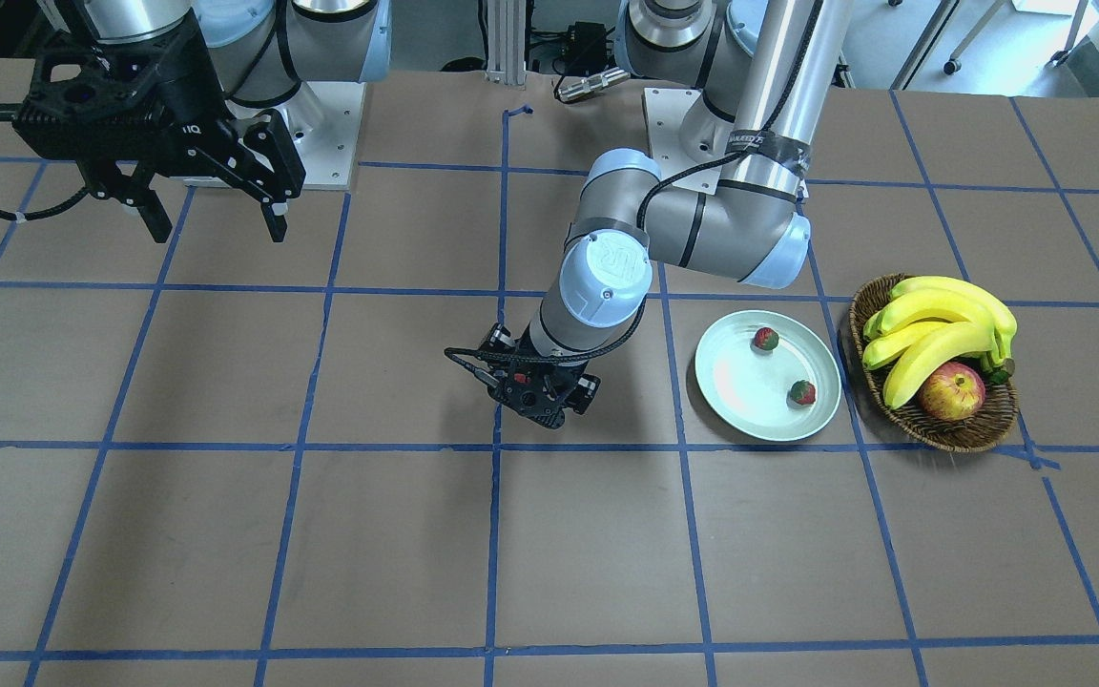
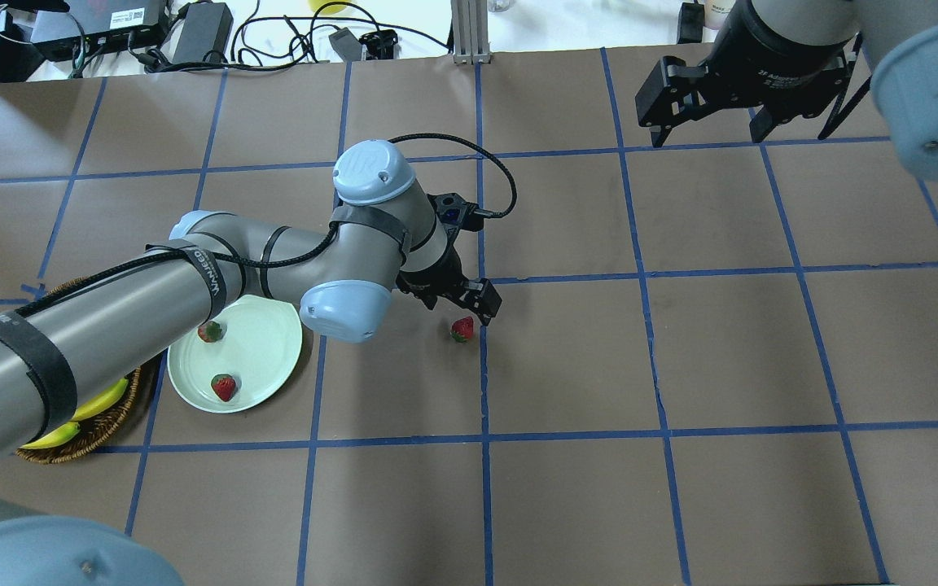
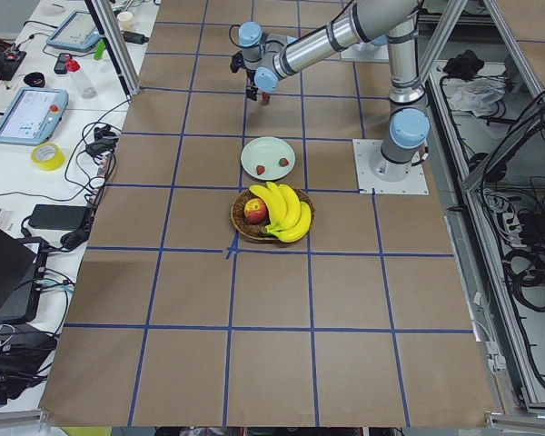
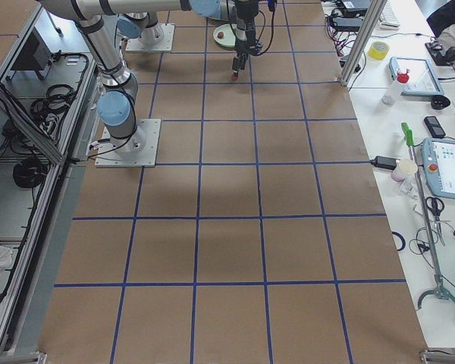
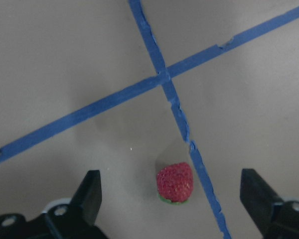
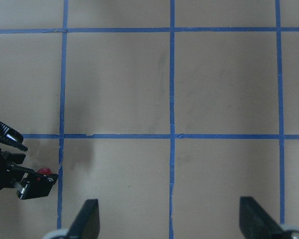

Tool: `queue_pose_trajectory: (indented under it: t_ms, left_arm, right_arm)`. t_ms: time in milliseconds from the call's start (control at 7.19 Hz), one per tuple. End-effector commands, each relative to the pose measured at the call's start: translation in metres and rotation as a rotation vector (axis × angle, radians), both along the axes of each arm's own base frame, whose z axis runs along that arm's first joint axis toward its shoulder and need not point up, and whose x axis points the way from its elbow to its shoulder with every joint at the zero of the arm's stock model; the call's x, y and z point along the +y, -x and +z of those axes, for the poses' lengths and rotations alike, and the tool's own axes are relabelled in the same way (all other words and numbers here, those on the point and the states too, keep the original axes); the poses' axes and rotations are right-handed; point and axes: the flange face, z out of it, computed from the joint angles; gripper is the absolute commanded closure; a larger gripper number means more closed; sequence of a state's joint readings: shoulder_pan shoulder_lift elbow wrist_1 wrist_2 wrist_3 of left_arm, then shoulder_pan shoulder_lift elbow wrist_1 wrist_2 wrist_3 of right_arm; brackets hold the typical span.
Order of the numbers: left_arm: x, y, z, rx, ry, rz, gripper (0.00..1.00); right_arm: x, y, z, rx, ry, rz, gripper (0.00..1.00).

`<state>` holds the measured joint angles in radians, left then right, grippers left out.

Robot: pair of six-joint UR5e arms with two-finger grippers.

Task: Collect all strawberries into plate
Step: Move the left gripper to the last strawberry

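A wide table (image 2: 681, 366) covered in brown paper and ruled into squares by blue tape (image 2: 646, 325) fills the scene. The left arm (image 2: 111, 325) reaches low from the near left across to the middle of the table, while the right arm (image 2: 786, 41) hangs high over the far right corner. At the left edge sits a brown wicker basket (image 1: 941, 434) holding a bunch of bananas (image 1: 941, 324) and an apple (image 1: 951, 391). Just to the right of it, apart from the wicker, lies the pale green plate (image 2: 261, 358). The right gripper (image 1: 218, 234) is spread wide with nothing between its fingers, well apart from everything else. The left gripper (image 2: 459, 308) points down at the centre of the table, its jaws also spread wide and gripping nothing. On the plate rest a strawberry (image 2: 209, 331) toward the far left rim and a second strawberry (image 2: 224, 387) toward the near rim, apart from each other. The third strawberry (image 5: 175, 182) lies on the bare paper just beside a tape line, in the gap between the left gripper's fingers (image 5: 91, 185) and touching neither, well to the right of the plate.
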<state>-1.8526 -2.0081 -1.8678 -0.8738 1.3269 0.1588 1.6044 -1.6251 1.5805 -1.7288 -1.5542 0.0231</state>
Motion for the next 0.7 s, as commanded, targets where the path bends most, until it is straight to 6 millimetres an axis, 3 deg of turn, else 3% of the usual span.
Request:
queue_pose_trajectory:
  t_ms: [0, 278, 417, 556]
  left_arm:
    - [0.0076, 0.0018, -0.0086, -0.001, -0.014, -0.037, 0.11]
    - [0.0082, 0.0016, -0.0093, -0.001, -0.014, -0.041, 0.35]
    - [0.0089, 0.0014, -0.01, -0.002, -0.018, -0.036, 0.65]
    - [0.0091, 0.0013, -0.0101, -0.003, -0.02, -0.034, 0.84]
  right_arm:
    - [0.0004, -0.0003, -0.0001, -0.002, 0.0, 0.001, 0.0]
    - [-0.0003, -0.0006, 0.0002, -0.005, 0.001, 0.001, 0.0]
    - [-0.0002, -0.0006, -0.0006, -0.005, 0.0, 0.001, 0.0]
    - [-0.0008, -0.0007, -0.0014, -0.007, -0.002, 0.0, 0.0]
